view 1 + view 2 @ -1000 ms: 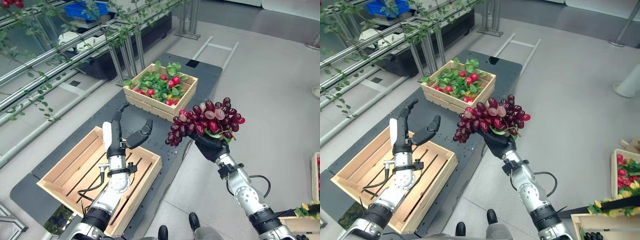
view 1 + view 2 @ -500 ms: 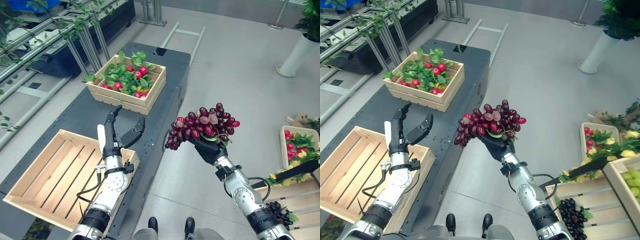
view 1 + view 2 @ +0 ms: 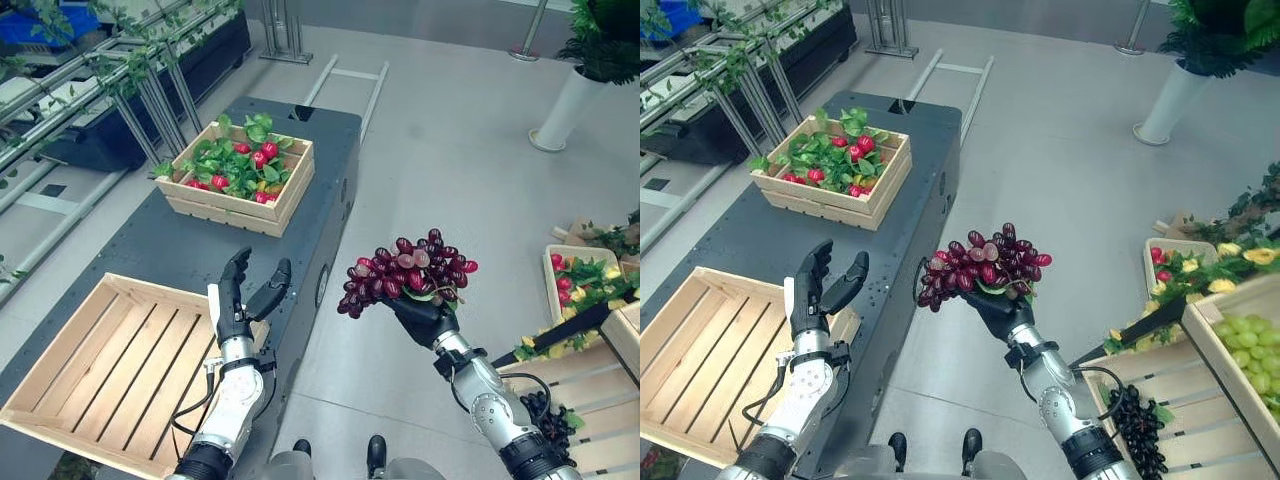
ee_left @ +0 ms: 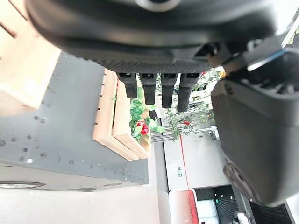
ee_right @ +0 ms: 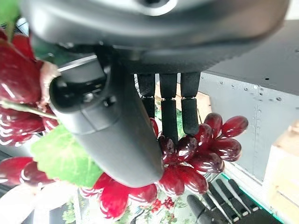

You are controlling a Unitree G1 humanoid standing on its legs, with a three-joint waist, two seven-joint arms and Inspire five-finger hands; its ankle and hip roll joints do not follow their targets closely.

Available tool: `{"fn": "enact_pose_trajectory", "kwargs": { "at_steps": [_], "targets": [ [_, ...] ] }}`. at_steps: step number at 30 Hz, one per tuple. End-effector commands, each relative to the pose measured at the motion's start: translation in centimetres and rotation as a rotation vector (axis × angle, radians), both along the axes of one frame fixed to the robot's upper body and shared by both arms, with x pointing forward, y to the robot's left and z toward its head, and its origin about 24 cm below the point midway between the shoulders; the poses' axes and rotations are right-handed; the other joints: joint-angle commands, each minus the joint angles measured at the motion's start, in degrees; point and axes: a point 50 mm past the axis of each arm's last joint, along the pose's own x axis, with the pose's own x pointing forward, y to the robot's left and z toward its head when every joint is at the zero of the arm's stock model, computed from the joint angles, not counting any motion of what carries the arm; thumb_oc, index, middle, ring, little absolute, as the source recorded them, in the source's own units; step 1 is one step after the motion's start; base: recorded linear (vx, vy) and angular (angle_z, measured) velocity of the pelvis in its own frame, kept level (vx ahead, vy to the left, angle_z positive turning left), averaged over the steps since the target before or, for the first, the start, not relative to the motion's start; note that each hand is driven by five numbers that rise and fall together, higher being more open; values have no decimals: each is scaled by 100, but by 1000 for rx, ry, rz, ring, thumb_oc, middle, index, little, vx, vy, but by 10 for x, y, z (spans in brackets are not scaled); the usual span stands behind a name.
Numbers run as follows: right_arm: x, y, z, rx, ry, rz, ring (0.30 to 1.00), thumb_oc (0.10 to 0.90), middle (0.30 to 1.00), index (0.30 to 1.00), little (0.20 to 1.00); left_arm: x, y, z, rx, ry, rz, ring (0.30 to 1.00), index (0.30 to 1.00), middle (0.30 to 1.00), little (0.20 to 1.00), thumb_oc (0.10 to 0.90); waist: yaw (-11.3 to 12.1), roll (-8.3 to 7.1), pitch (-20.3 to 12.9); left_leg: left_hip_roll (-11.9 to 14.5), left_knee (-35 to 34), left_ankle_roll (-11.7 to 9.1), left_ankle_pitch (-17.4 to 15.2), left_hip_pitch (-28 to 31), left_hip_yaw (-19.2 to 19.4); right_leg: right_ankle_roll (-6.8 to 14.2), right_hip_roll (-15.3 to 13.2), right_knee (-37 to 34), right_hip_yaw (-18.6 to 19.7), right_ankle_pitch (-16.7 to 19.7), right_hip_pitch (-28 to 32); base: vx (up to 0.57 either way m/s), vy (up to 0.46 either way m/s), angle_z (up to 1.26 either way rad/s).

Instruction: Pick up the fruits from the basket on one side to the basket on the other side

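Note:
My right hand (image 3: 420, 318) is held up, palm facing left, shut on a bunch of dark red grapes (image 3: 405, 275) with a green leaf, over the grey floor just right of the dark table (image 3: 180, 240). In the right wrist view the grapes (image 5: 205, 149) sit between its thumb and fingers (image 5: 169, 112). My left hand (image 3: 245, 300) stands open and upright, holding nothing, above the right corner of an empty wooden crate (image 3: 110, 370). At the table's far end, a second wooden crate (image 3: 235, 175) holds red fruits among green leaves.
On the right, a crate with red fruit stands on the floor, one with green grapes (image 3: 1250, 350) stands higher up, and a bunch of black grapes (image 3: 1135, 430) lies on wooden slats. Metal racks with vines (image 3: 150, 70) run along the left. A white planter (image 3: 565, 105) stands far right.
The whole picture has swung to the right, bringing the crates on the right into view. The grapes stay in my right hand, now over the floor beside the table. My left hand stays open.

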Motion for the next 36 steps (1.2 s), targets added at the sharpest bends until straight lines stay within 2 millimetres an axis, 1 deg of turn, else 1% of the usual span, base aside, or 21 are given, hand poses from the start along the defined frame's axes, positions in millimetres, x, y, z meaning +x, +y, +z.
{"fn": "enact_pose_trajectory", "kwargs": {
  "at_steps": [1, 2, 4, 5, 9, 11, 12, 16, 20, 21, 22, 23, 26, 28, 29, 30, 31, 32, 33, 34, 36],
  "targets": [
    [25, 26, 65, 89, -344, 79, 300, 400, 300, 300, 300, 18, 0, 47, 19, -259, -41, 900, 900, 900, 900, 800, -85, -57, -271, -329, -3, 168, -726, -95, -170, -158, 100, 885, -326, -882, -17, -147, 250, -100],
    [25, 26, 67, 109, -332, 61, 300, 400, 300, 300, 300, 24, -2, 48, 18, -248, -58, 900, 900, 900, 900, 800, -148, -7, -281, -254, -229, 127, -578, -29, -88, -94, 52, 968, -412, -866, -95, -119, 163, -75],
    [25, 27, 72, 134, -334, 71, 300, 400, 300, 300, 300, 31, -6, 56, 33, -272, -77, 900, 900, 900, 900, 800, -214, 9, -291, -270, -354, 75, -467, 8, -147, 36, 4, 807, -306, -694, -108, -141, 181, -69],
    [25, 29, 74, 127, -345, 83, 300, 400, 300, 300, 300, 34, -9, 60, 48, -289, -80, 900, 900, 900, 900, 800, -243, 20, -307, -234, -515, 66, -417, 61, -82, 107, -19, 708, -282, -605, -120, -98, 130, -32],
    [28, 30, 74, 142, -335, 79, 300, 400, 300, 300, 300, 40, -14, 58, 28, -272, -70, 900, 900, 900, 900, 800, -285, 60, -447, -268, -1022, 98, -342, 273, -98, 199, -37, 289, -247, -435, -12, -80, 146, -10],
    [28, 30, 73, 156, -327, 82, 300, 400, 300, 300, 300, 41, -15, 58, 22, -266, -69, 900, 900, 900, 900, 800, -291, 57, -510, -296, -1124, 108, -322, 318, -106, 230, -36, 173, -244, -386, 25, -46, 120, -1],
    [26, 32, 70, 163, -312, 81, 300, 400, 300, 300, 300, 40, -15, 57, 18, -262, -69, 900, 900, 900, 900, 800, -300, 59, -580, -320, -1183, 143, -334, 363, -63, 282, -62, 90, -207, -335, 38, -34, 100, 0],
    [18, 35, 60, 184, -268, 76, 300, 400, 300, 300, 300, 39, -17, 57, 19, -259, -75, 900, 900, 900, 900, 800, -349, 83, -648, -330, -1232, 221, -386, 419, 104, 345, -94, 16, -103, -257, 23, -59, 116, -4],
    [12, 41, 49, 205, -213, 60, 300, 400, 300, 300, 300, 43, -23, 57, 18, -254, -80, 900, 900, 900, 900, 800, -437, 112, -630, -347, -1252, 285, -419, 449, 226, 431, -131, 59, -6, -174, -101, -63, 114, -10],
    [8, 42, 41, 209, -187, 52, 300, 400, 300, 300, 300, 44, -24, 58, 15, -253, -82, 900, 900, 900, 900, 800, -508, 128, -594, -349, -1272, 310, -443, 480, 311, 487, -156, 58, 66, -83, -199, -42, 96, -17],
    [6, 42, 39, 209, -180, 49, 300, 400, 300, 300, 300, 44, -24, 58, 14, -252, -84, 900, 900, 900, 900, 800, -524, 131, -583, -350, -1276, 314, -449, 486, 336, 504, -162, 51, 85, -50, -224, -57, 138, -23],
    [0, 42, 32, 215, -155, 34, 300, 400, 300, 300, 300, 43, -25, 57, 15, -246, -92, 900, 900, 900, 900, 800, -593, 132, -542, -362, -1316, 324, -467, 520, 428, 578, -168, -80, 178, 144, -321, -35, 81, -20],
    [-5, 41, 26, 222, -133, 15, 300, 400, 300, 300, 300, 42, -27, 55, 21, -236, -103, 900, 900, 900, 900, 800, -652, 125, -518, -379, -1383, 327, -477, 528, 534, 643, -150, -313, 230, 388, -444, -50, 48, -15],
    [-8, 43, 21, 228, -117, 40, 300, 400, 300, 300, 300, 39, -23, 52, 31, -227, -68, 900, 900, 900, 900, 800, -608, 131, -483, -364, -1402, 321, -470, 508, 748, 670, -195, -288, -87, 503, -542, -115, 23, -35],
    [-11, 50, 17, 226, -99, 111, 300, 400, 300, 300, 300, 31, -9, 49, 40, -226, 4, 900, 900, 900, 900, 800, -473, 172, -426, -286, -1397, 308, -481, 549, 1226, 695, -416, 252, -936, 603, -689, -135, 30, -135],
    [-12, 51, 16, 223, -95, 123, 300, 400, 300, 300, 300, 29, -4, 49, 41, -228, 18, 900, 900, 900, 900, 800, -430, 193, -428, -258, -1389, 312, -479, 538, 1340, 682, -482, 430, -1092, 590, -721, -152, 44, -197],
    [-15, 52, 12, 213, -88, 146, 300, 400, 300, 300, 300, 26, 5, 50, 40, -232, 46, 900, 900, 900, 900, 800, -366, 250, -410, -191, -1356, 336, -469, 530, 1491, 607, -610, 849, -1274, 398, -699, -78, 11, -179],
    [-15, 52, 11, 210, -85, 146, 300, 400, 300, 300, 300, 25, 7, 50, 39, -234, 51, 900, 900, 900, 900, 800, -353, 267, -411, -170, -1339, 345, -464, 515, 1516, 576, -626, 909, -1285, 324, -674, -75, -37, -133],
    [-17, 50, 6, 201, -72, 142, 300, 400, 300, 300, 300, 26, 12, 51, 30, -231, 63, 900, 900, 900, 900, 800, -317, 297, -445, -125, -1256, 385, -433, 413, 1459, 463, -675, 1342, -1240, 44, -556, -40, -76, -74],
    [-18, 50, 5, 201, -70, 139, 300, 400, 300, 300, 300, 26, 13, 51, 26, -231, 65, 900, 900, 900, 900, 800, -305, 296, -455, -118, -1228, 391, -433, 388, 1447, 444, -694, 1420, -1241, 2, -535, -28, -157, -70],
    [-21, 53, 1, 203, -65, 155, 300, 400, 300, 300, 300, 27, 15, 49, -1, -232, 87, 900, 900, 900, 900, 800, -256, 229, -494, -69, -1021, 330, -436, 260, 1381, 380, -714, 1012, -1272, -184, -214, -2, -227, -38]
  ]
}}
